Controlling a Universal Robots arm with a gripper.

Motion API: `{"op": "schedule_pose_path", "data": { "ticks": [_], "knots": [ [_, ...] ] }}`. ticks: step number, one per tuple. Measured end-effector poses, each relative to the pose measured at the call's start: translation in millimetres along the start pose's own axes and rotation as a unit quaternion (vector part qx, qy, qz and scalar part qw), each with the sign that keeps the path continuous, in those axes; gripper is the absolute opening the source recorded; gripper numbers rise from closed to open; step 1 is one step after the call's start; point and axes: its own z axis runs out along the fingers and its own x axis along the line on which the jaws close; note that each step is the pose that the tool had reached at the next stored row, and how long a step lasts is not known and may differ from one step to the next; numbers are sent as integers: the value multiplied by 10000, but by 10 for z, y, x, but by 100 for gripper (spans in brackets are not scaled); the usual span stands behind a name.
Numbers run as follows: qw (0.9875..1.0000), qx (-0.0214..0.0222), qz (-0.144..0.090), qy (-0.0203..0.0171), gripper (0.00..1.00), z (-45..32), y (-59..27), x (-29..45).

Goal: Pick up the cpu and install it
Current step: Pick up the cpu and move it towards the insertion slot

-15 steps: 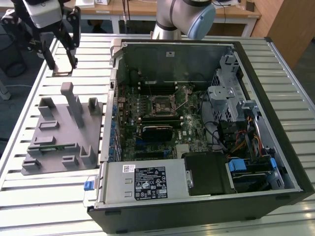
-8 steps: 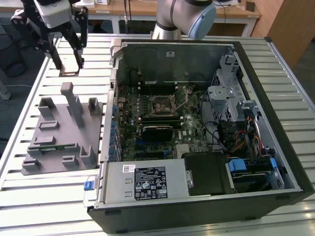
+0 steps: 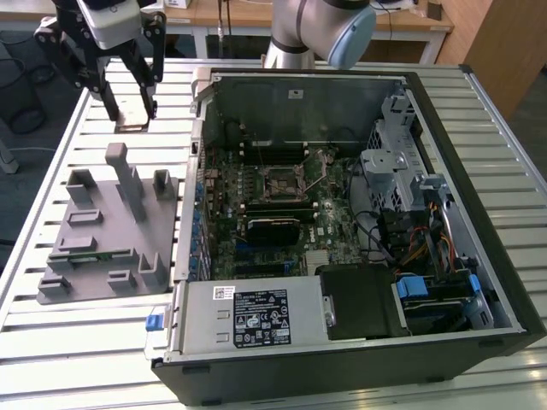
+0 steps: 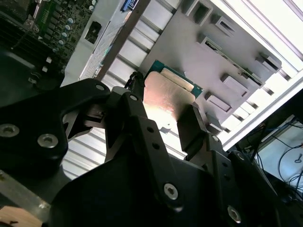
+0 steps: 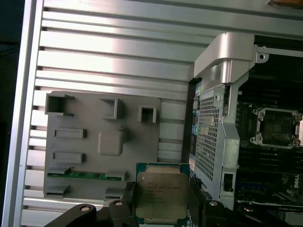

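The cpu (image 5: pixel 161 194) is a flat square chip with a silvery top and a green edge, held between my gripper's two black fingers (image 5: pixel 129 204). My gripper (image 3: pixel 130 109) is shut on the cpu (image 3: pixel 133 114) and hangs above the slatted table at the exterior view's far left, beyond the grey fixture plate (image 3: pixel 94 231). In the second wrist view the cpu (image 4: pixel 168 94) sits clamped between the fingers (image 4: pixel 191 127), clear of the table. The motherboard socket (image 3: pixel 282 184) with its metal frame lies inside the open computer case, well off to the exterior view's right of the gripper.
The open computer case (image 3: pixel 479 213) takes up the middle and right of the table, with its raised wall (image 5: pixel 222 61) between gripper and board. The fixture plate (image 5: pixel 85 137) bears upright blocks and a green memory stick (image 5: pixel 85 175). The arm's base (image 3: pixel 320 30) stands behind the case.
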Motion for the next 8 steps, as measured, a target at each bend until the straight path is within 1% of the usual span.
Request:
{"op": "schedule_pose_path", "data": {
  "ticks": [8],
  "knots": [
    [10000, 0, 0, 0, 53, 3, -10, -126]
  ]
}}
